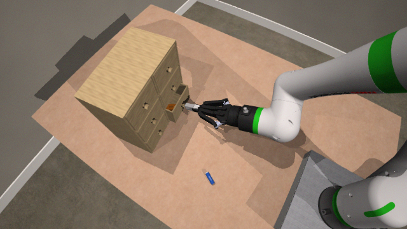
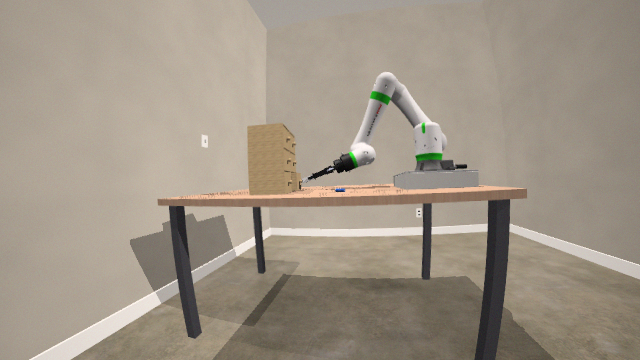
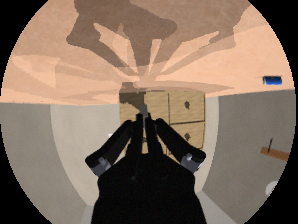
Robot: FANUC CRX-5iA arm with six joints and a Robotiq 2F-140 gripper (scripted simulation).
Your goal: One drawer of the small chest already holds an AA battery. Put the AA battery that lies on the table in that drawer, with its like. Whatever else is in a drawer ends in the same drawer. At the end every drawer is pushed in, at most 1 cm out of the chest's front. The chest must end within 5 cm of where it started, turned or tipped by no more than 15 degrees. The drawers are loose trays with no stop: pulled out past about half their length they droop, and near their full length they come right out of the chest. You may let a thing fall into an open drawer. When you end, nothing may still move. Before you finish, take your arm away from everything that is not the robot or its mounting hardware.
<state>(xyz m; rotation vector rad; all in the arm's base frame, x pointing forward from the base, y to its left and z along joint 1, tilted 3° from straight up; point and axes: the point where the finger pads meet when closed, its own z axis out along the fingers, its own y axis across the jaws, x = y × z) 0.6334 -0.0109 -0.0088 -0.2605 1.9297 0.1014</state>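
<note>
The wooden chest [image 1: 127, 70] [image 2: 266, 160] [image 3: 186, 112] stands upright, with two columns of three drawers. The bottom drawer of the right column, seen in the top view, is partly out; its front [image 1: 179, 112] faces my gripper. An orange-brown thing [image 1: 170, 107] lies in it. The other drawers look pushed in. The blue battery [image 1: 210, 178] [image 2: 340, 190] [image 3: 272, 80] lies on the table. My gripper [image 1: 187, 106] [image 2: 304, 180] [image 3: 143, 109] is shut and empty, with its fingertips at the open drawer's knob, seemingly touching it. Whether a battery is in that drawer I cannot tell.
The table [image 1: 229, 152] [image 2: 450, 194] carries the chest toward one end and the grey robot base [image 1: 299, 191] [image 2: 435, 179] toward the other. The battery lies well off to the side of my arm. The arm reaches low over the table to the chest's front.
</note>
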